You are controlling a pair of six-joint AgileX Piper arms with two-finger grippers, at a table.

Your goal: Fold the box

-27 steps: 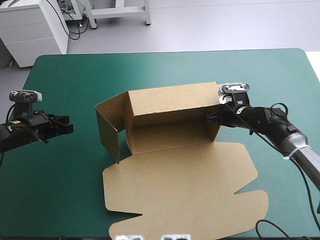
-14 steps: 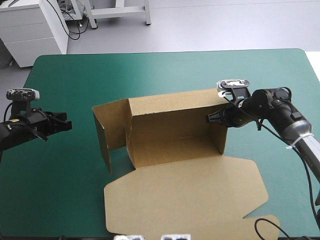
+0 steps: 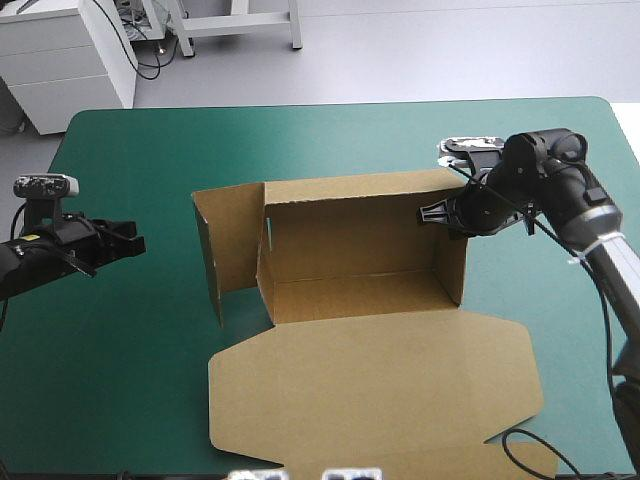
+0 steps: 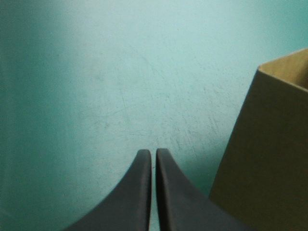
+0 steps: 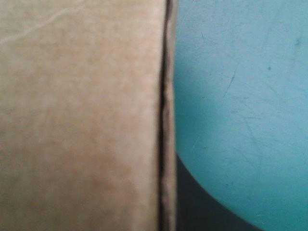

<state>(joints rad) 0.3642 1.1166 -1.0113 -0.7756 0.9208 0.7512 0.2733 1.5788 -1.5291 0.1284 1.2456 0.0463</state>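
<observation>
Pinching the box (image 3: 350,235) at its three o'clock wall with my right gripper (image 3: 430,215) (left gripper (image 3: 136,244) closed, off at nine o'clock).

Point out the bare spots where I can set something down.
Bare: the far strip of table behind the box; the near-left corner, between the left gripper and the lid. Crowded: the near middle under the lid, and the right side, where the right gripper grips the box.

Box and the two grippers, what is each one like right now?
box: half-folded, back and right walls up, left flap swung outward, lid lying flat.
left gripper: shut, empty, apart from the box.
right gripper: shut on the box's right wall.
</observation>
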